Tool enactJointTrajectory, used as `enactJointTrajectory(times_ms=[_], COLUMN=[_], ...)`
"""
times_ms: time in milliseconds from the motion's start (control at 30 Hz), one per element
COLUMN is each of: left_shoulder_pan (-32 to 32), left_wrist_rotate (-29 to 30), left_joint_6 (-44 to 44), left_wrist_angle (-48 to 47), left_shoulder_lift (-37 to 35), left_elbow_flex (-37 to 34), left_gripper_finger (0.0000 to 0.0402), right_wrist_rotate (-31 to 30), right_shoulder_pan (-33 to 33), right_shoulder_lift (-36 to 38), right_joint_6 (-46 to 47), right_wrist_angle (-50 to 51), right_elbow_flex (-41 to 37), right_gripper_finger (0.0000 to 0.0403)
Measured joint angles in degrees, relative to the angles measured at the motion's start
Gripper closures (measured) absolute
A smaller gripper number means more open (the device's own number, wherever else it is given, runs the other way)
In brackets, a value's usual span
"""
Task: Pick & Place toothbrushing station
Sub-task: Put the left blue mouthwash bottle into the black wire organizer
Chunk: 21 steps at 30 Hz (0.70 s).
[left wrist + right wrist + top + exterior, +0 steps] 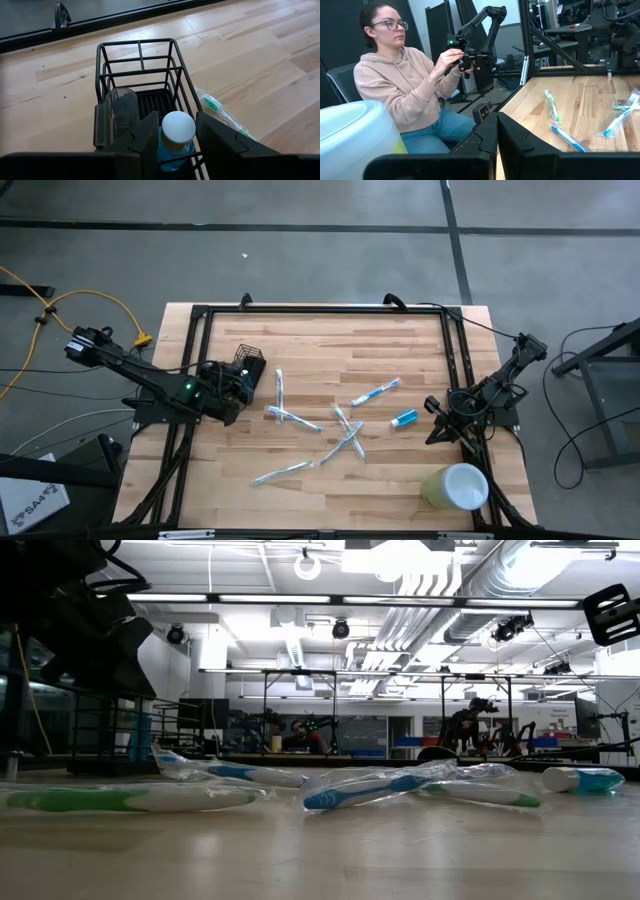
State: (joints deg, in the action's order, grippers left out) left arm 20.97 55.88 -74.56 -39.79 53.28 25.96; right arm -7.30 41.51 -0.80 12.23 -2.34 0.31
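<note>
Closest to you in the left wrist view, your left gripper (175, 140) has its fingers (147, 137) spread around a blue tube (176, 137) with a round white cap, standing inside the holder (140, 75); whether the pads are pressing the tube or have just let go is hard to tell from here. The holder sits on the table (330, 480) at its left side, right at the left gripper (232, 388), with a clear tumbler (120, 112) in it beside the tube. So I'd judge the job barely begun: at most one tube is in, and everything else is left. Beside the holder a green-bristled brush (220, 112) lies in its wrapper, and farther out, across the middle of the table, the other wrapped brushes (345, 430) lie scattered, some crossing. A small blue tube (404, 418) lies farther right. The holder is black wire, boxy and open-sided; the wrappers are thin, crinkled, glossy film, likely slippery to pinch; the table is smooth pale wood planking. Your right gripper (438, 432) waits with its fingers closed and empty at the right edge, and the pale green cup (455, 486) lies near it at the corner.
</note>
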Motion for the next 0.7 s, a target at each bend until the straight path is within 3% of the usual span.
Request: enactJointTrajectory(times_ms=[700], left_shoulder_pan=[0.08], left_wrist_rotate=[1.5], left_joint_6=[-0.02], left_wrist_angle=[-0.02], left_shoulder_lift=[0.0], left_elbow_flex=[-0.04], left_gripper_finger=[0.0275], right_wrist_rotate=[-0.01], right_shoulder_pan=[-0.01], right_shoulder_lift=[0.0], right_joint_6=[0.0], right_wrist_angle=[0.01], right_elbow_flex=[0.0], right_gripper_finger=[0.0401])
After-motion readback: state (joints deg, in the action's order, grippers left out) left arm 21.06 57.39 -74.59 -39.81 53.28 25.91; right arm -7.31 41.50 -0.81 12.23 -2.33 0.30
